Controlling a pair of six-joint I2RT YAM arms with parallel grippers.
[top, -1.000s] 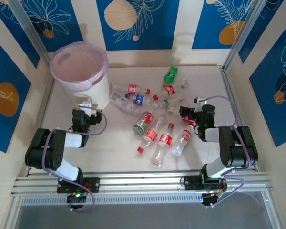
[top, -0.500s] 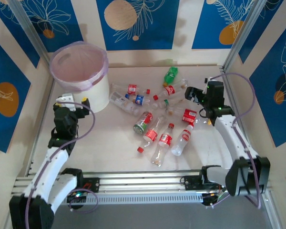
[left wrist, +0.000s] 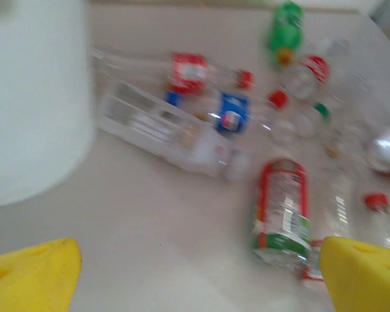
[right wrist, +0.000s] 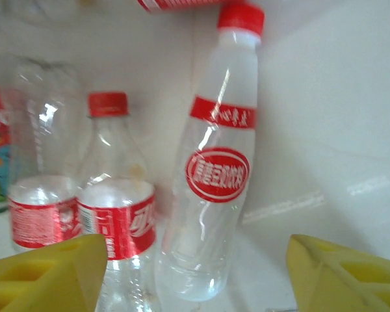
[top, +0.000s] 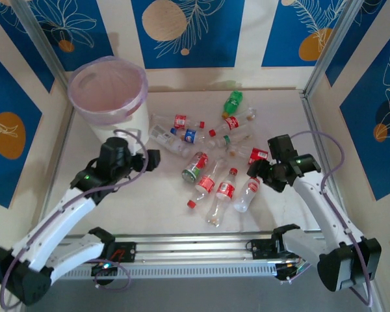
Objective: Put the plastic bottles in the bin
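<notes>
The plastic bottles (top: 208,166) lie scattered over the middle of the table, mostly clear with red caps, one green bottle (top: 232,103) at the far side. The bin (top: 108,97), white with a pink liner, stands at the far left. My left gripper (top: 151,159) is open and empty, just right of the bin and pointing at the pile. A bottle with a red and green label (left wrist: 283,211) lies ahead of its right finger (left wrist: 364,273). My right gripper (top: 255,170) is open over a clear bottle with a red oval label (right wrist: 218,172), which lies between its fingers (right wrist: 49,273).
A second red-labelled bottle (right wrist: 114,208) lies right beside the left finger of the right gripper. A bottle's red cap (top: 191,203) lies near the front. Blue patterned walls and metal posts enclose the table; bare tabletop lies at the front left (top: 136,201).
The left gripper swung from in front of the bin to the right, toward the pile. The right gripper came toward the front and now sits over the oval-label bottle.
</notes>
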